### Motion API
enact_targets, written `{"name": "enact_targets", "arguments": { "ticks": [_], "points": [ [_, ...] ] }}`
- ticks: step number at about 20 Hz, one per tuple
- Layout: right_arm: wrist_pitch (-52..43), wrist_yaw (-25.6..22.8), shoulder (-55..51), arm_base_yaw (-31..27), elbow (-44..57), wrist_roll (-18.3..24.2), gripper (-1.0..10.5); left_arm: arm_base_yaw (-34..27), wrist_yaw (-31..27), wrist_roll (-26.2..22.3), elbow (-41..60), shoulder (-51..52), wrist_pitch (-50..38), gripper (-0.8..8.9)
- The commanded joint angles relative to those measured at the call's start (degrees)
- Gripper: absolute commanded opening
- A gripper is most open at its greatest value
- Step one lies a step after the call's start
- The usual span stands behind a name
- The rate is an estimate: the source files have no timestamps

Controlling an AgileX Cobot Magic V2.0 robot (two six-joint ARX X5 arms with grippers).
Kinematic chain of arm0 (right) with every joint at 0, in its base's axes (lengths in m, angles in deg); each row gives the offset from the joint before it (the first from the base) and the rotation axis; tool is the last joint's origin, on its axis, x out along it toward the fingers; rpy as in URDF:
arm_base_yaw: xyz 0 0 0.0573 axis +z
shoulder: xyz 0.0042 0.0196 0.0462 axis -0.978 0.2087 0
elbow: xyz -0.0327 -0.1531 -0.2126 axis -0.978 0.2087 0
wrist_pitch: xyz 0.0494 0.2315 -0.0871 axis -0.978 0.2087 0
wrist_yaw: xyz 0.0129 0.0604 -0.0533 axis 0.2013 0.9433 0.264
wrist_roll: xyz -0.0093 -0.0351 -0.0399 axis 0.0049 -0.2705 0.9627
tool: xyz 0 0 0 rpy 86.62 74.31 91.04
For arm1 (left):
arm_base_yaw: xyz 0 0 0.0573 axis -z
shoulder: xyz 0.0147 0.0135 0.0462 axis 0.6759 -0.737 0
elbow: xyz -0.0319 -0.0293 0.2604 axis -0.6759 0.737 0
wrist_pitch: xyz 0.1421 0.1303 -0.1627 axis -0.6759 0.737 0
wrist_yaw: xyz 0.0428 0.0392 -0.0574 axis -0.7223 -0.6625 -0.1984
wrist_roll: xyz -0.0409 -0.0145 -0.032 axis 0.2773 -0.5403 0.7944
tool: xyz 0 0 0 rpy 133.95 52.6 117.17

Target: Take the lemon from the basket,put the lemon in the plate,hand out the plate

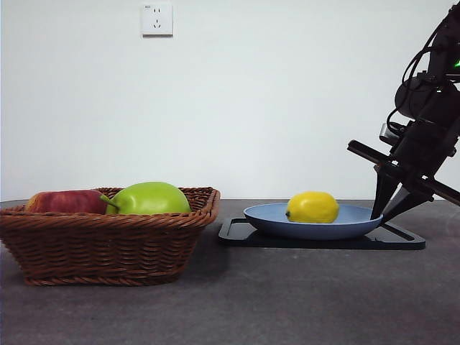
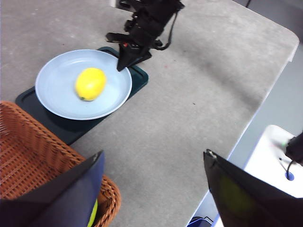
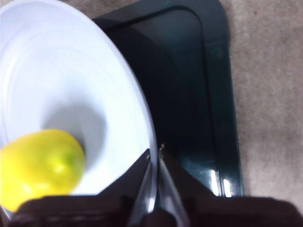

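- Small yellow oval lemon (image 1: 313, 207) lies in the round light-blue plate (image 1: 359, 215) — long axis level, across the front view.
- Right gripper (image 3: 155, 158) fingers clenched on the plate's rim.
- Left gripper (image 2: 151, 165) fingers released — above the brown wicker basket (image 2: 28, 151).

text: none legible | labels: none | brands: none | numbers: none | wall socket (image 1: 157, 19): markings too small to read
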Motion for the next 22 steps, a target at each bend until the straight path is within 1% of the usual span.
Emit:
{"name": "enact_targets", "arguments": {
  "ticks": [1,2,3,5,7,9,10,12,14,15,17,19,21,22],
  "points": [
    [-1.3,-0.2,1.3,0.0,-1.3,0.5,1.8,0.4,-0.8,0.6,-0.9,-0.6,-0.7,3.65],
    [-1.5,-0.1,1.3,0.0,-1.3,0.5,2.4,0.4,-0.8,0.6,-0.9,-0.6,-0.7,3.65],
    [-1.5,0.0,1.0,0.0,-1.3,0.7,2.6,0.4,-0.8,0.6,-0.9,-0.6,-0.8,3.65],
    [-1.1,0.2,-0.3,0.0,-1.3,2.6,2.6,0.4,-2.2,0.5,-0.9,-0.6,-0.9,3.63],
    [0.2,0.0,-3.2,0.0,-1.3,3.8,2.6,0.4,-3.1,-0.8,-0.9,-0.6,-1.7,3.62],
    [2.7,-0.2,-7.5,0.0,-1.3,6.4,2.6,0.3,-4.2,-1.1,-0.9,-1.0,-2.7,3.61],
    [4.7,-0.4,-10.3,0.1,-1.3,8.5,2.6,0.0,-4.2,-1.2,-0.9,-1.4,-3.5,3.61],
    [7.9,-2.6,-15.4,0.6,-1.3,11.0,2.2,-0.5,-4.2,-2.4,-0.9,-2.4,-5.6,3.61],
    [10.8,-5.0,-21.2,1.8,-1.2,12.4,2.0,-0.7,-4.8,-3.7,-0.9,-3.5,-8.0,3.45],
    [11.9,-4.9,-24.1,2.4,-1.2,13.0,1.8,-0.8,-5.4,-4.3,-0.9,-4.1,-9.1,3.0],
    [13.2,-5.0,-29.7,4.4,-1.2,13.9,1.1,-1.3,-7.5,-6.5,-0.9,-4.6,-10.6,1.58],
    [13.9,-6.2,-34.6,7.4,-1.1,14.5,0.6,-2.2,-8.8,-10.3,-0.9,-4.7,-11.8,0.19],
    [15.5,-8.6,-38.9,11.1,-1.0,16.7,0.0,-3.9,-9.6,-12.3,-0.9,-4.7,-11.8,0.06],
    [15.7,-10.6,-40.7,12.7,-0.7,16.8,0.0,-5.0,-9.7,-13.0,-0.9,-4.7,-11.0,0.06]
  ]
}}
